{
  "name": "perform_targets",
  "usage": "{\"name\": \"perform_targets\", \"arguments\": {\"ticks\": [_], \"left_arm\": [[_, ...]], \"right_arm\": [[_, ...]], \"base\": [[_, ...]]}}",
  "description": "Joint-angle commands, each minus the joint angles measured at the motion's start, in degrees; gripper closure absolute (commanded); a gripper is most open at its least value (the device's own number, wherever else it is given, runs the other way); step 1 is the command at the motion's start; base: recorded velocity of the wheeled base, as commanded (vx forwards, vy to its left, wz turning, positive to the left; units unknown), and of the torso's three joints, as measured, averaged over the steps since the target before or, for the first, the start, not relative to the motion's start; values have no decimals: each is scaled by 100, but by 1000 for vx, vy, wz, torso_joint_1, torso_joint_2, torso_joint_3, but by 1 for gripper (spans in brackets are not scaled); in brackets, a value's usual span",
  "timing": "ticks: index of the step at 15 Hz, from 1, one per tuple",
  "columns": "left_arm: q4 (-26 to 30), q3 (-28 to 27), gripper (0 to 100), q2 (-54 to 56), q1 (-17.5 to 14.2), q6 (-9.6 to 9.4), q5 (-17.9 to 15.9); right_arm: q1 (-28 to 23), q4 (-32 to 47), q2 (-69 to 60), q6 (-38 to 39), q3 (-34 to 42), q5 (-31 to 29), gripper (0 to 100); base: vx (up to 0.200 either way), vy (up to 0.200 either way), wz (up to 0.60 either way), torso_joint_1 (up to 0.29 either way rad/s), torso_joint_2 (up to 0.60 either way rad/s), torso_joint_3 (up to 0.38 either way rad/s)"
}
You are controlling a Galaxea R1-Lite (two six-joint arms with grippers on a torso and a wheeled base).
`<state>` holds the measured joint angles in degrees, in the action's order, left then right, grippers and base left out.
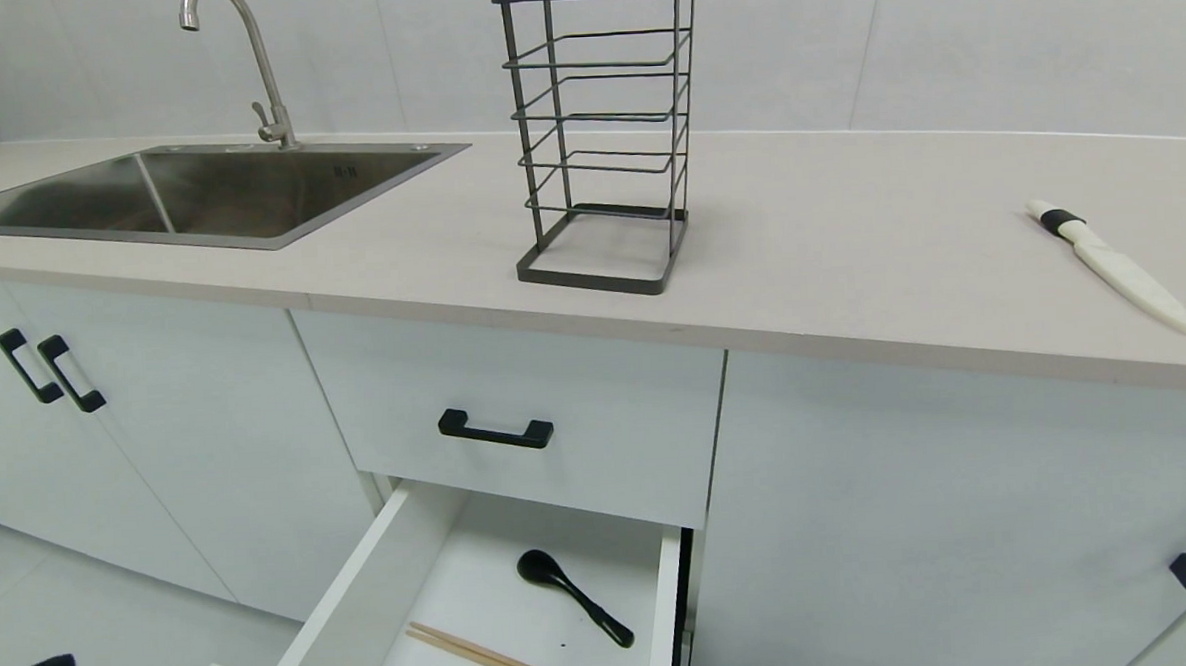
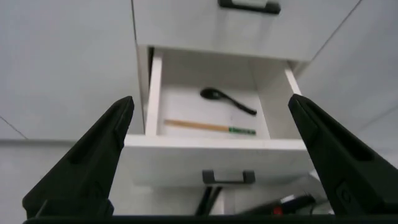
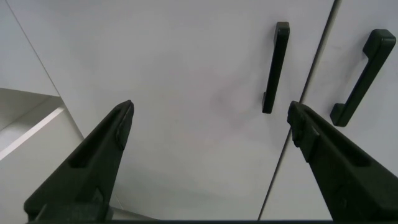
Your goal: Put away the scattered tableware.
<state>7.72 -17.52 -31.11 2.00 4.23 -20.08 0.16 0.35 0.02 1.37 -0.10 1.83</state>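
The lower drawer [image 1: 364,583] stands pulled out. In it lie a black spoon [image 1: 572,594] and a pair of wooden chopsticks [image 1: 497,662] with green ends. The left wrist view looks down into the same drawer [image 2: 211,146], with the black spoon [image 2: 227,101] and the chopsticks [image 2: 208,127] inside. My left gripper [image 2: 211,155] is open, held out in front of the drawer with nothing between its fingers. A white knife [image 1: 1111,265] with a black band lies on the counter at the right. My right gripper [image 3: 211,155] is open, facing white cabinet doors.
A black wire rack [image 1: 599,133] stands mid-counter. The steel sink [image 1: 197,195] with a tap [image 1: 241,58] is at the back left. The upper drawer has a black handle [image 1: 495,432]. Cabinet doors carry black handles [image 1: 49,372] [image 3: 273,68].
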Motion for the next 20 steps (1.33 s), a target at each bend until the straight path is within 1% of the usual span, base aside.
{"name": "perform_targets", "arguments": {"ticks": [1,2,3,5,7,9,11,13,14,18,19,20], "left_arm": [[11,275,0,-932,407,-1,-58],[-16,451,0,-1398,758,-1,-14],[-33,530,0,-1741,934,-10,-5],[-51,688,0,-2233,1118,-10,-5],[-69,785,0,-2663,1189,-10,4],[-16,803,0,-2857,1198,-10,224],[-95,855,0,-3410,1198,-19,320],[-350,847,0,-3815,1198,-28,399],[-605,847,0,-4087,1224,-28,540],[-965,855,0,-4746,1567,-19,856],[-1114,855,0,-4843,1602,-19,874],[-1431,855,0,-5036,1628,-19,936]], "right_arm": [[2,0,-2,-5,1,2,0],[2,0,-2,4,10,2,0],[2,0,-2,4,1,2,0],[2,0,-2,4,1,2,0],[2,0,-2,4,1,2,0],[2,0,-2,4,1,2,0],[2,0,-2,4,1,2,0],[2,0,-2,4,1,2,0],[2,0,-2,4,1,2,0],[2,0,-2,4,1,2,0],[2,0,-2,4,1,2,0],[2,0,-2,4,1,2,0]], "base": [[0,0,0,0,0,0],[0,0,0,0,0,0],[0,0,0,0,0,0],[0,0,0,0,0,0],[0,0,0,0,0,0],[0,0,0,0,0,0],[0,0,0,0,0,0],[0,0,0,0,0,0],[0,0,0,0,0,0],[0,0,0,0,0,0],[0,0,0,0,0,0],[0,0,0,0,0,0]]}}
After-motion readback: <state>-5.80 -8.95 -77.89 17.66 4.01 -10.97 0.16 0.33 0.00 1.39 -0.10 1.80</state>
